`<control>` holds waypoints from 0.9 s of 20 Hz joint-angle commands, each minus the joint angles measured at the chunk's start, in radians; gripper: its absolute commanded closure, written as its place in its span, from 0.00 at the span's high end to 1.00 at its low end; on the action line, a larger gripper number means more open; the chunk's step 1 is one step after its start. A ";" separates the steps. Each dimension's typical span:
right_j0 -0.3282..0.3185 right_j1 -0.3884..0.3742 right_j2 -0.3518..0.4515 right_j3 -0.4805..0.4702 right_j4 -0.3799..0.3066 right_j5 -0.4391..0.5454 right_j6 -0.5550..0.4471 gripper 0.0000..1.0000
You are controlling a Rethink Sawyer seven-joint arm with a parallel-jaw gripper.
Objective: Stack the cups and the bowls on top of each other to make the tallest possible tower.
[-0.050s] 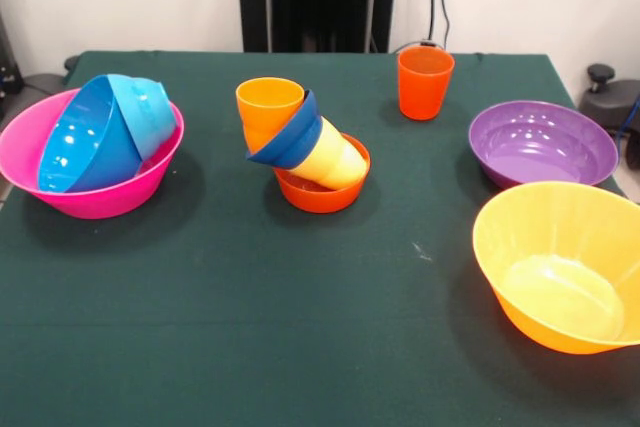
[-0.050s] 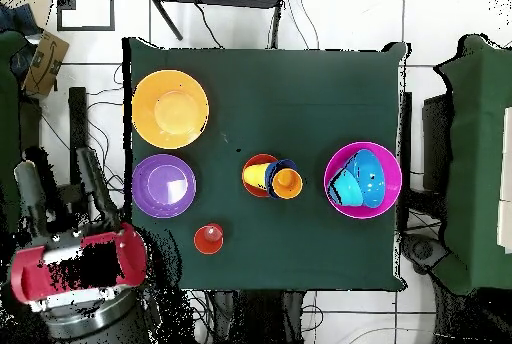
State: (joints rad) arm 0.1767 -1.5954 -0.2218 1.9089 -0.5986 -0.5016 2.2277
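Orange-red, the small bowl (image 1: 322, 190) at the centre of the front view carries what there is of the tower, and that tower has tipped. A yellow cup (image 1: 333, 161) lies slanted in the bowl; a dark blue bowl (image 1: 292, 137) sits askew over it, and a light orange cup (image 1: 267, 107) leans out toward the upper left of the frame. These four pieces are nested but tilted, not standing upright.

At the left of the frame a large pink bowl (image 1: 95, 192) holds a medium blue bowl (image 1: 85, 137) on edge with a cyan bowl (image 1: 148, 112) tucked behind it. A red-orange cup (image 1: 424, 82) stands alone at upper centre-right. A purple bowl (image 1: 541, 142) and a large yellow-orange bowl (image 1: 560, 262) sit empty at the right, all on the green surface (image 1: 250, 327).

By my judgement the task is barely begun: the leaning stack needs righting, and the cyan bowl, red-orange cup and larger bowls are yet to be used.

In the overhead view the red arm (image 2: 75, 270) is drawn back at lower left, off the surface; its hand is open and empty.
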 commanded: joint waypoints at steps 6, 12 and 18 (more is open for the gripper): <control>0.012 -0.030 -0.035 0.157 -0.140 0.014 0.092 1.00; -0.014 -0.009 -0.015 0.119 -0.173 0.020 0.131 1.00; -0.075 0.110 0.018 0.076 -0.121 -0.059 0.083 1.00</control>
State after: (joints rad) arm 0.1473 -1.5856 -0.2042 1.8899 -0.6668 -0.5782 2.2277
